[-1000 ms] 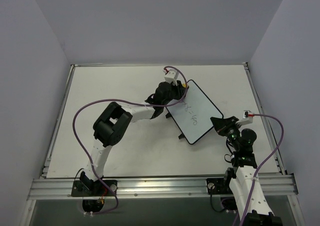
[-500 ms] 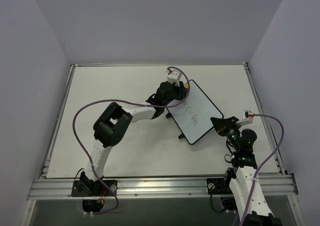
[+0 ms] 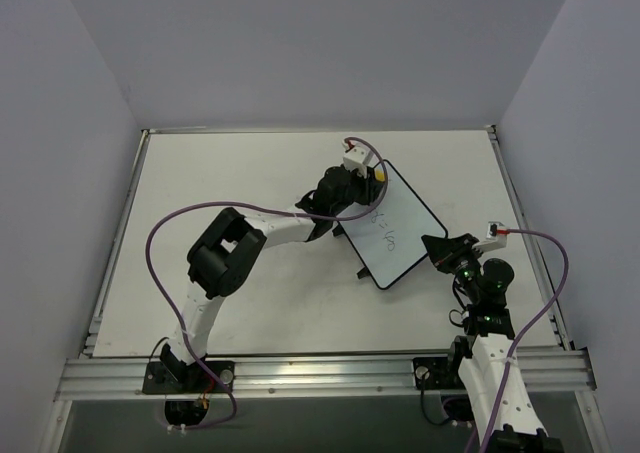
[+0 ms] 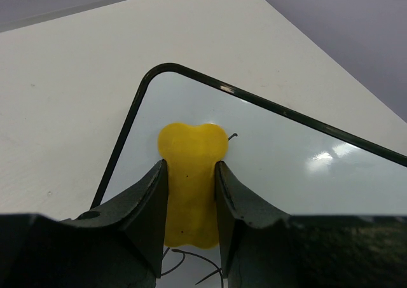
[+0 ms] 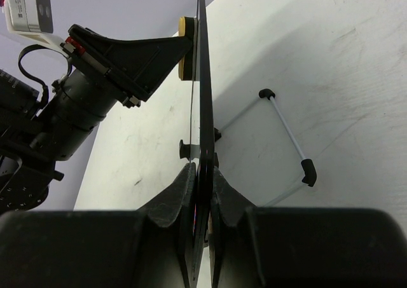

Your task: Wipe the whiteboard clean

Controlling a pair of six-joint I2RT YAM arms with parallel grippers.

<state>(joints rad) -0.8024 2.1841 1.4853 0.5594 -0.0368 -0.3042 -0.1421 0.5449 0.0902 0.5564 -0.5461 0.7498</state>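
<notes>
The whiteboard (image 3: pixel 398 223), white with a thin black frame, stands tilted at centre right of the table and carries dark handwriting in its middle. My left gripper (image 3: pixel 370 181) is shut on a yellow eraser (image 4: pixel 191 173) and presses it on the board's far upper corner (image 4: pixel 267 148); pen strokes show just below the eraser. My right gripper (image 3: pixel 437 249) is shut on the board's near right edge, seen edge-on in the right wrist view (image 5: pixel 205 110). The eraser also shows there (image 5: pixel 185 30), against the board's face.
A thin white wire stand with black feet (image 5: pixel 287 135) lies on the white table (image 3: pixel 220 193) behind the board. Grey walls enclose the table at the back and both sides. A purple cable (image 3: pixel 200 213) loops over the left arm.
My left gripper has slid the eraser to the right and farther along the board's top corner. The right gripper and the board have stayed put.
</notes>
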